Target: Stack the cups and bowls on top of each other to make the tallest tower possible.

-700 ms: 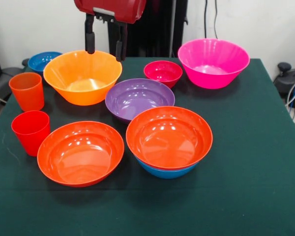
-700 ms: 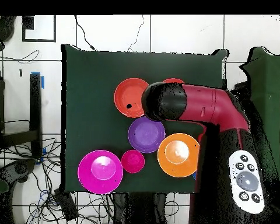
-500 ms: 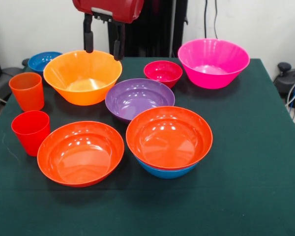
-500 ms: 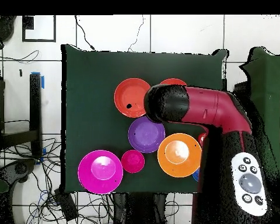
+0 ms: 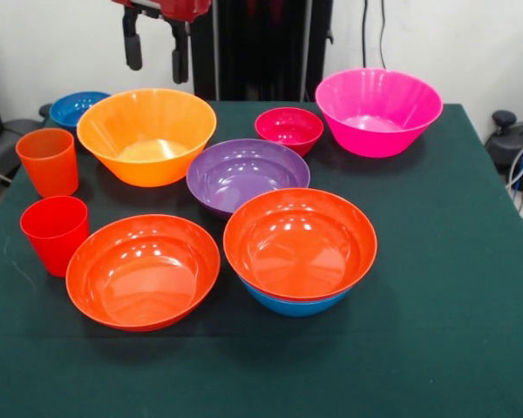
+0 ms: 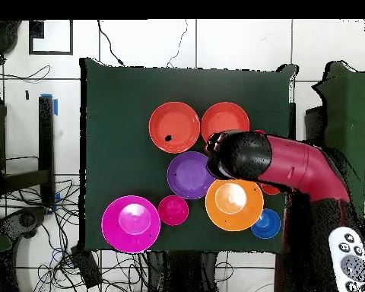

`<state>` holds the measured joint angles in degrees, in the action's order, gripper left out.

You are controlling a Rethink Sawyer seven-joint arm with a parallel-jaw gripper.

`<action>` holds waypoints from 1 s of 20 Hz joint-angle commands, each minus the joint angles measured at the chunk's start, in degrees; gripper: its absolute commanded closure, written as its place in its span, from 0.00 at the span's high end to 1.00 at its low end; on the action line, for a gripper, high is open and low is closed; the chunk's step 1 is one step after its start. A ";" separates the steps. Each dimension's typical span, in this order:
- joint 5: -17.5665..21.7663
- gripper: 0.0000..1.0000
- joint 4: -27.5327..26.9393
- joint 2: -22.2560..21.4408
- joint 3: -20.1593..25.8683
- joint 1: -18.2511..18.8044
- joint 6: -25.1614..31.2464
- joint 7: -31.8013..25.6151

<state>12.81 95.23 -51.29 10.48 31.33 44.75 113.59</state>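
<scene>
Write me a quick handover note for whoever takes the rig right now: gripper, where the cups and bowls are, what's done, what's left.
Gripper: open, empty, raised above the yellow-orange bowl's far rim.
Done: one red-orange bowl sits in the medium blue bowl.
Loose on the table: second red-orange bowl, purple bowl, pink bowl, magenta bowl, small blue bowl, orange cup, red cup.
Left: stack all of these onto the tower.

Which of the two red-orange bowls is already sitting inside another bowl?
The red-orange bowl on the front view's right; it rests in the medium blue bowl. The other red-orange bowl sits directly on the table.
</scene>
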 commanded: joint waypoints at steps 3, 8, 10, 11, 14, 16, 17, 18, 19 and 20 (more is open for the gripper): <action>-1.15 1.00 9.64 0.20 2.80 1.06 -6.62 0.88; -1.84 1.00 11.03 -0.21 2.85 1.85 -7.59 1.01; -1.94 1.00 11.48 -0.42 2.69 1.87 -8.15 1.19; -2.01 1.00 11.72 -0.40 2.68 1.87 -8.47 1.32; -1.85 1.00 12.01 -0.20 2.49 1.87 -9.29 1.64; -1.83 1.00 12.26 0.06 2.57 2.04 -10.00 1.75; -1.87 1.00 12.38 0.22 2.64 2.12 -10.31 1.78; -1.82 1.00 12.49 0.32 2.66 2.20 -10.65 1.79; -1.79 1.00 12.57 0.47 2.65 2.26 -10.89 1.79; -1.72 1.00 12.58 0.59 2.60 2.30 -11.08 1.81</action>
<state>11.31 103.03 -52.08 10.49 33.52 37.16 113.59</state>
